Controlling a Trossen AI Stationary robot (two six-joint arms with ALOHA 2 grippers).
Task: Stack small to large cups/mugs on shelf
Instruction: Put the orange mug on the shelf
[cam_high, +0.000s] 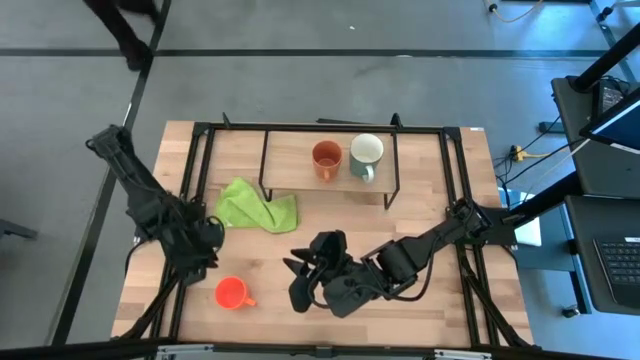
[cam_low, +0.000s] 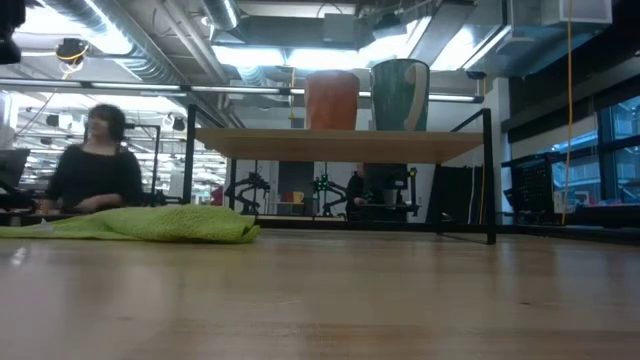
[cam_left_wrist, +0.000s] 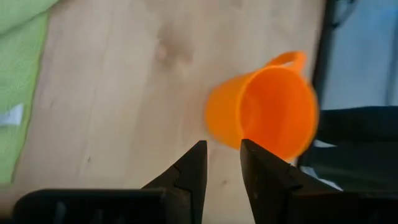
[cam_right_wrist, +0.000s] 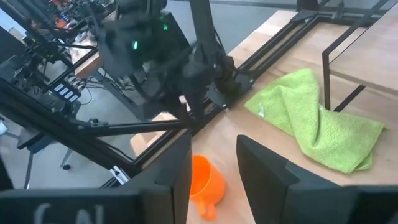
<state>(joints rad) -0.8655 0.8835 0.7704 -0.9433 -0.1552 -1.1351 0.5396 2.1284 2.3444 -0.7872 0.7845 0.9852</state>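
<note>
Mugs first: from above, the brown-orange mug (cam_high: 326, 157) and the pale green mug (cam_high: 365, 154) already stand side by side on the shelf (cam_high: 290, 150), while the little orange-red mug (cam_high: 232, 293) sits alone on the counter (cam_high: 270, 260) near the front edge, handle pointing toward the right arm. The left claw (cam_high: 207, 243) hangs just above and behind it, beside the lime-green cloth (cam_high: 258, 208); the right claw (cam_high: 305, 280) hovers high up on the mug's other side. At counter height only the two shelved mugs show, upright on the board, with a person seated far behind. The left wrist camera shows its claw (cam_left_wrist: 222, 163) with fingers narrowly parted and pinching nothing, the orange-red mug lying just ahead with its open mouth toward the lens. The right wrist camera shows that claw (cam_right_wrist: 214, 163) partly open and empty, the mug below it. I'd guess the mug is light, stiff and smooth, likely to skid or roll if nudged, so pinching the rim wall, one finger inside and one outside, looks safer than the thin handle.
</note>
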